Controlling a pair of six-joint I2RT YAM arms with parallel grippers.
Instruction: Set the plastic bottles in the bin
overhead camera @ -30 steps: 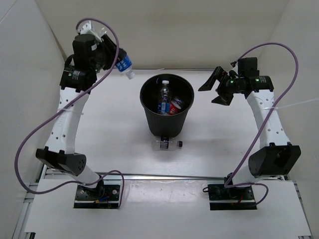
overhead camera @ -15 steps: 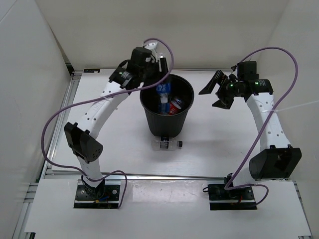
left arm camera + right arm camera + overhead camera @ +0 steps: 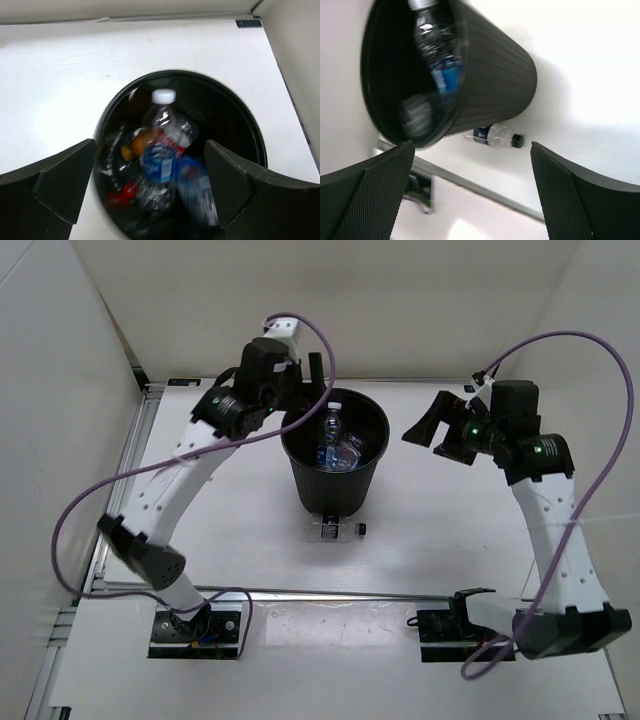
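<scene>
1. We see the bin point(image 3: 335, 496) standing upright near the middle of the bench point(image 3: 240, 540), mouth up, its ribbed wall tapering toward the base.
2. The left claw point(image 3: 150, 147) hangs above the upper-left part of the bin's rim in the top view. Its fingers stand wide apart and grip nothing, and its wrist view looks straight down between them into the bin.
3. Inside the bin the bottles lie in a heap. A clear white-capped bottle point(image 3: 167, 122) leans on top, cap toward the top of the wrist frame, so its long axis runs roughly top to bottom there.
4. Just below its neck at the centre sits its own blue label point(image 3: 156, 165); the neck points to the top of the wrist frame.
5. A second blue-labelled bottle point(image 3: 197, 192) lies at the lower right of the bin, its long axis running from upper left to lower right.
6. An orange bottle point(image 3: 137, 145) peeks out left of centre, mostly covered, and its direction is unclear.
7. One dark-labelled bottle point(image 3: 337, 530) lies on its side on the bench outside the bin, just below the base in the top view. Its long axis runs left to right and its black cap points to the right of the frame. We cannot tell whether it touches the bin.
8. The right claw point(image 3: 436, 432) hovers to the right of the bin, apart from it, fingers spread wide with nothing in their grip.
</scene>
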